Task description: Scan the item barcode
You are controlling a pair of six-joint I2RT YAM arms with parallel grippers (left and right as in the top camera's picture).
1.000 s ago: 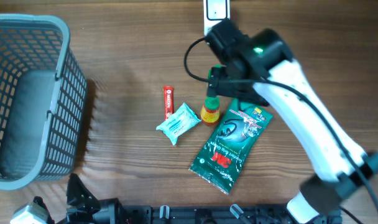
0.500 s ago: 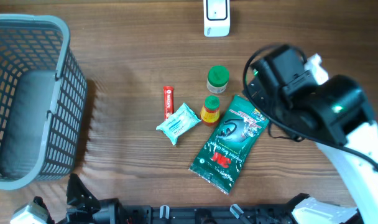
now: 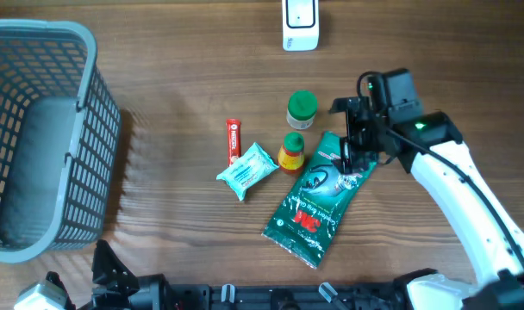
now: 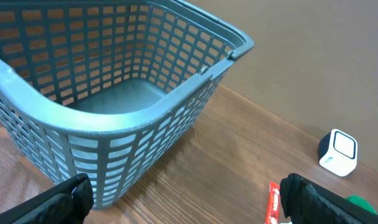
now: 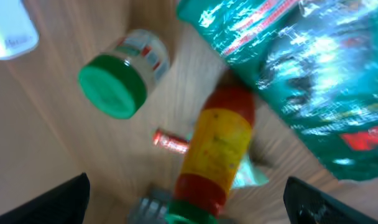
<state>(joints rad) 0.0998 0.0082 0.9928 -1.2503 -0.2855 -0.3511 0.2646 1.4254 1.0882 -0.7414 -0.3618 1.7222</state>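
A brown wooden counter, seen from above. The right gripper, fingers spread wide and empty, hovers over the top end of a green foil packet; the small red-and-yellow bottle just beside is likely the item to scan. We judge it should grip the bottle, leaving the barcode uncovered for the white box scanner. The left gripper, fingers also apart, hangs near a grey plastic basket.
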